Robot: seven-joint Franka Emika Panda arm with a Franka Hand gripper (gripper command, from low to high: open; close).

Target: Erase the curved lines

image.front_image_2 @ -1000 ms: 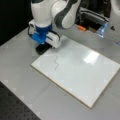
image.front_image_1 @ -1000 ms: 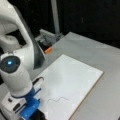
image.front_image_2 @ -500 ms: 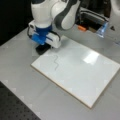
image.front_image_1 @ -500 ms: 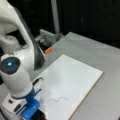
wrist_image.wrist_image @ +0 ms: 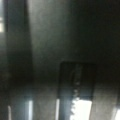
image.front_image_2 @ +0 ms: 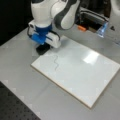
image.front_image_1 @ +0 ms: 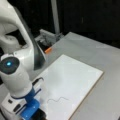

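The curve lines are one thin grey wavy stroke (image.front_image_1: 58, 99) (image.front_image_2: 56, 62) near the corner of the white board (image.front_image_1: 77, 75) (image.front_image_2: 82, 75), shown in both front views. The gripper (image.front_image_2: 43, 48) (image.front_image_1: 37, 113), with blue finger mounts, hangs over that board corner, just beside the stroke's end. A dark eraser block (image.front_image_2: 42, 49) is held between the fingers, and the stroke looks whole. The wrist view is dark and shows only a blurred dark block close up.
An orange item (image.front_image_1: 48, 50) (image.front_image_2: 81, 28) lies beyond the board near a grey metal fixture (image.front_image_1: 48, 37) (image.front_image_2: 93, 17). A bluish clear object (image.front_image_2: 102, 29) stands at a front view's right. A glare spot (image.front_image_2: 90, 58) lies on the board. The arm's white body (image.front_image_1: 15, 75) looms at a front view's left.
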